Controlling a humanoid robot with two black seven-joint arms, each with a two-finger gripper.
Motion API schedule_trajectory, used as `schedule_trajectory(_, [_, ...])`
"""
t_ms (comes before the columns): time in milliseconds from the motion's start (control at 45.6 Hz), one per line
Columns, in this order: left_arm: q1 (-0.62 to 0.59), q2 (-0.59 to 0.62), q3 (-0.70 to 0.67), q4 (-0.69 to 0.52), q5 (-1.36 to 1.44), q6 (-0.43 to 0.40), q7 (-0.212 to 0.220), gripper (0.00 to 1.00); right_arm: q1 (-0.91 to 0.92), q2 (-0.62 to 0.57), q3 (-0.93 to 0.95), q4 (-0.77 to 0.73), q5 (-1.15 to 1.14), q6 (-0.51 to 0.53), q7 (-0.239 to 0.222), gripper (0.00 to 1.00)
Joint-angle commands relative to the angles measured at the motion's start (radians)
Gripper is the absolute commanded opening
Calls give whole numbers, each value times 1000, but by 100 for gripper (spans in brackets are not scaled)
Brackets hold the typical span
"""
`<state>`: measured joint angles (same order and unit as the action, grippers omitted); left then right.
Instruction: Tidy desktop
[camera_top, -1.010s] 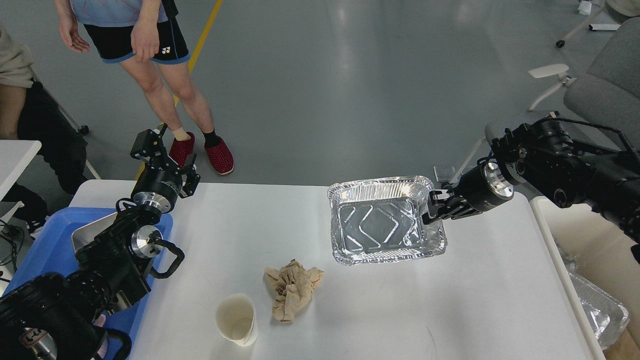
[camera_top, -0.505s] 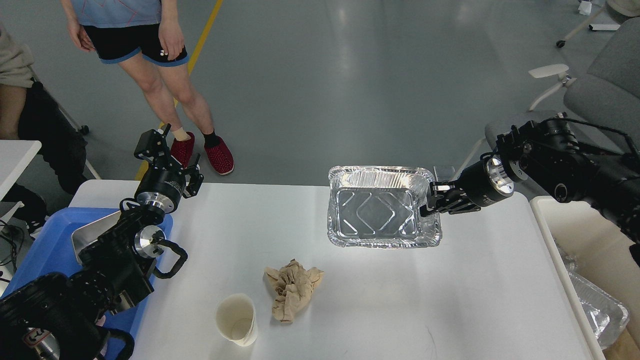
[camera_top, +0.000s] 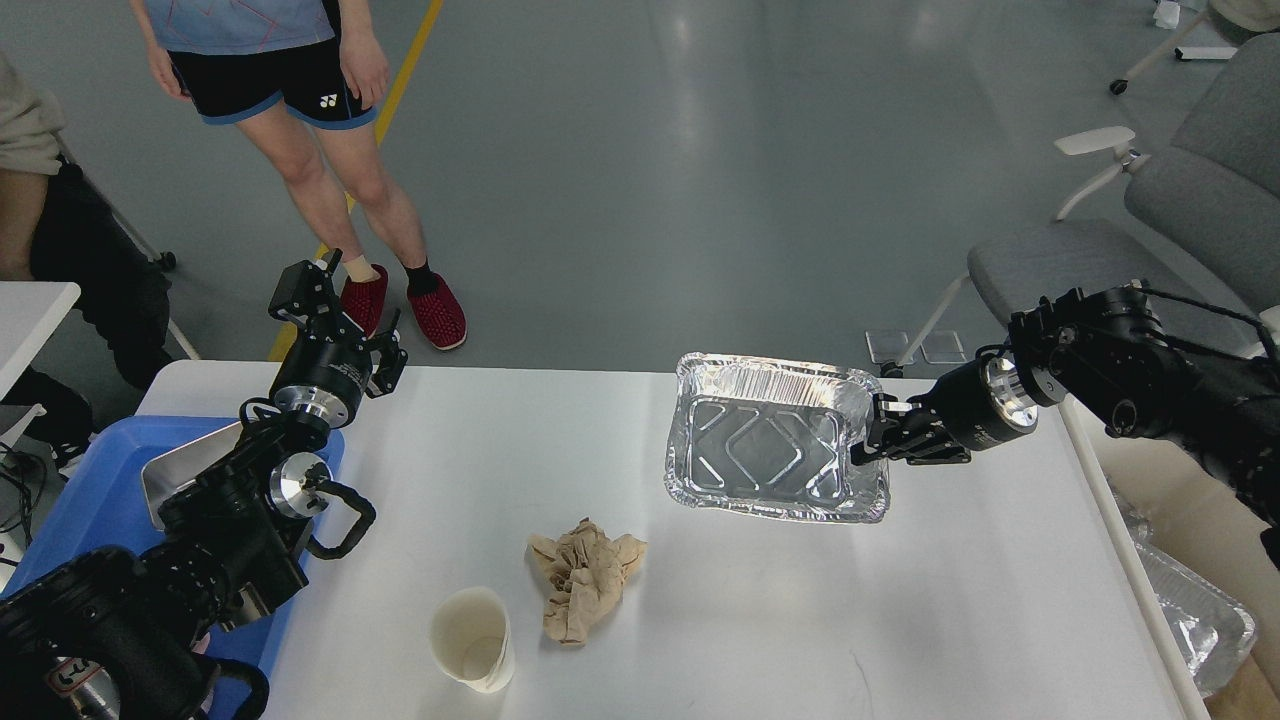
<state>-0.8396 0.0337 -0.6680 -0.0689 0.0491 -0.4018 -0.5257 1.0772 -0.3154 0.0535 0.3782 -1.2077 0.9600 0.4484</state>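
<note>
The white desktop (camera_top: 800, 600) fills the lower view. My right gripper (camera_top: 868, 440) is shut on the right rim of an empty foil tray (camera_top: 770, 440) and holds it lifted over the far right part of the desktop. A crumpled brown paper wad (camera_top: 585, 580) and a white paper cup (camera_top: 472, 640) lie near the front middle. My left gripper (camera_top: 335, 300) is raised at the far left corner, above the blue tray (camera_top: 90, 500); its fingers look apart and hold nothing.
A metal pan (camera_top: 185, 470) lies in the blue tray at the left. A cream bin (camera_top: 1190, 520) stands right of the desktop with a foil tray (camera_top: 1195, 615) in it. A person (camera_top: 300, 150) stands beyond the far left corner. A grey chair (camera_top: 1150, 220) is at the far right.
My right gripper has moved the foil tray a little to the right and toward me, and the tray now tilts slightly. The left arm has barely moved. The person shifted slightly.
</note>
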Motion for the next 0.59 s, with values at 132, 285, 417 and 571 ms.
schedule_trajectory(132, [-1, 0, 1, 0, 0, 0, 1, 96, 17, 7, -3, 5, -6, 0, 4, 0])
schedule_trajectory(285, [-1, 0, 1, 0, 0, 0, 1, 96, 20, 7, -3, 10, -6, 0, 4, 0])
schedule_trajectory(417, [-1, 0, 1, 0, 0, -2, 1, 96, 12, 6, -3, 4, -7, 0, 4, 0])
schedule_trajectory(571, [4, 0, 19, 0, 17, -17, 10, 96, 12, 7, -3, 11, -7, 0, 6, 0])
